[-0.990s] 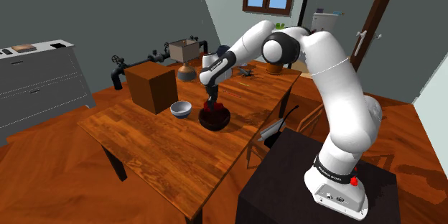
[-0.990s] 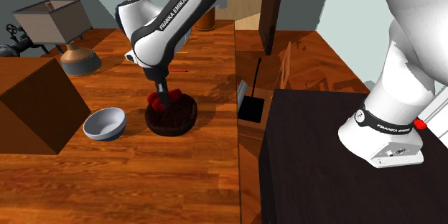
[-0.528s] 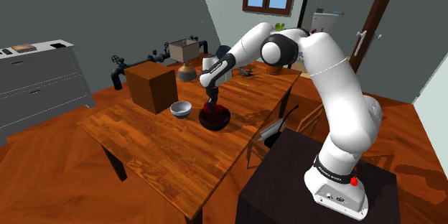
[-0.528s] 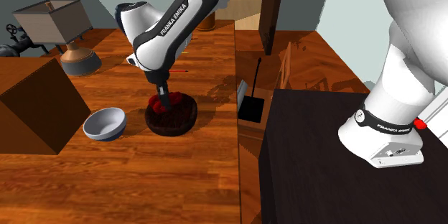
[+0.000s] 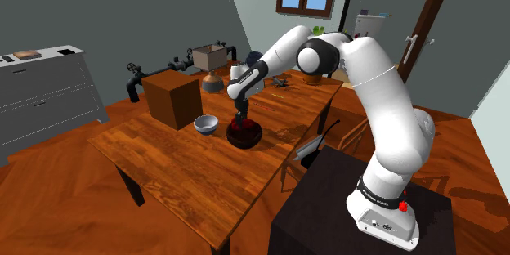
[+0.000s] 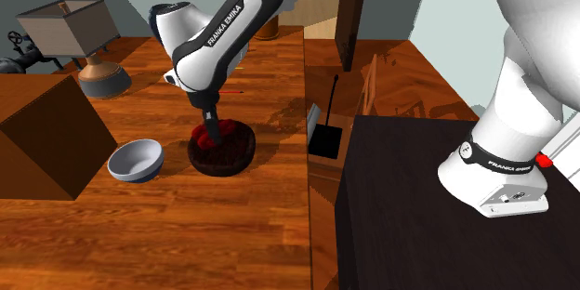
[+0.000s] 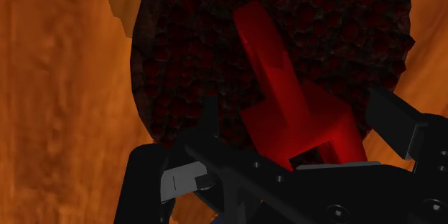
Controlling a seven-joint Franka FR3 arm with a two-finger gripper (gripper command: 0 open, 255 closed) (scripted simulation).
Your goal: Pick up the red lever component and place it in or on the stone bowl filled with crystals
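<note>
Red lever [image 7: 287, 93] lies on the crystals in the dark bowl [image 7: 172, 57], hand [image 7: 299, 108] spread just clear of it, so lift straight up without snagging it.

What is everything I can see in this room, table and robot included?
table: one, brown wood, mid-room
dark bowl: one, blackish with dark red crystals, on the table under the gripper
red lever: one, red, lying on the crystals in the dark bowl
small bowl: one, grey-blue, on the table beside the dark bowl
box: one, brown, on the table by the small bowl
lamp: one, beige shade, on the table beyond the box
cabinet: one, grey, against the wall
stand: one, black, beside the table
arm: one, white, on the stand
gripper: one, black, open over the dark bowl
</note>
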